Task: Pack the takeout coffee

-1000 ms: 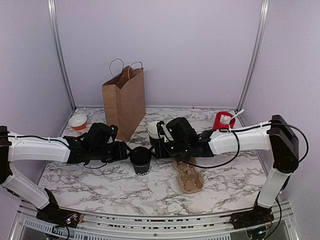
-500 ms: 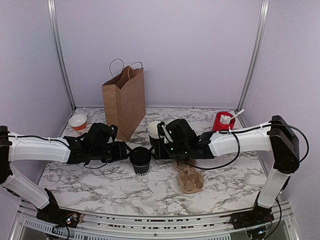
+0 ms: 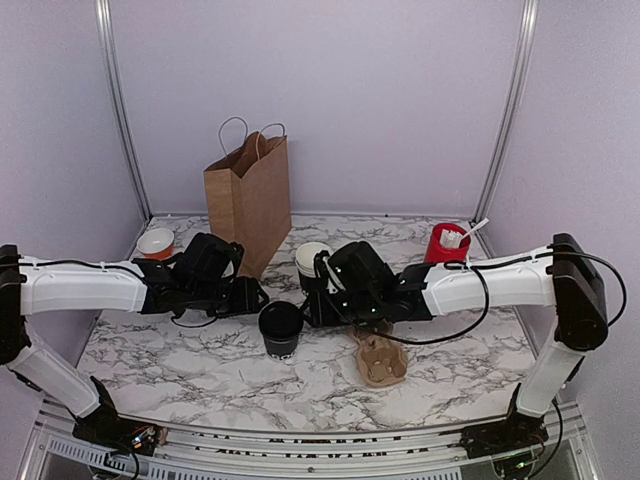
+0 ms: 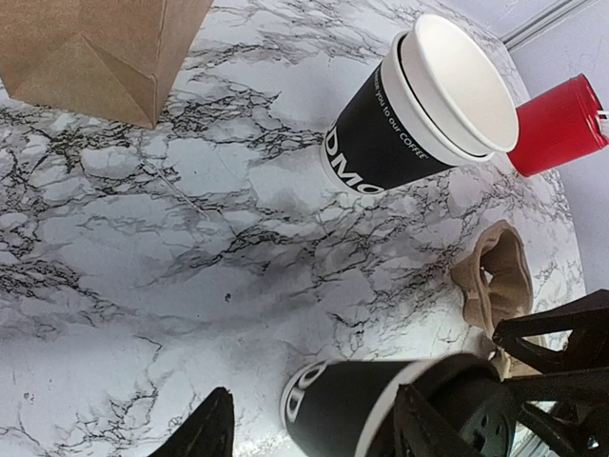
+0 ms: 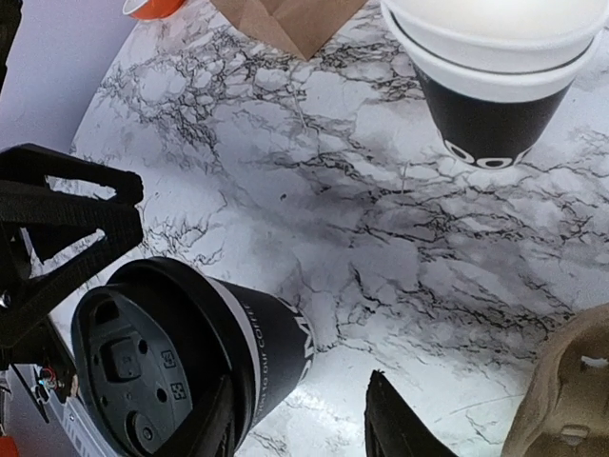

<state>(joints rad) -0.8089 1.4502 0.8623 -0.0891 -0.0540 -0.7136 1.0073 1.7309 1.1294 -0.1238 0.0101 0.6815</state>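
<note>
Two grippers hang close above the takeout coffee [image 3: 281,328], which stands upright and lidded on the marble table [image 3: 190,372], near the cardboard carrier [image 3: 380,360] and in front of the paper bag [image 3: 248,205]. Left gripper [image 4: 316,390]: jaws moderately parted, cup low between them, bare marble on one side, no grip. Right gripper [image 5: 301,379]: likewise parted and empty, cup just beside one finger
</note>
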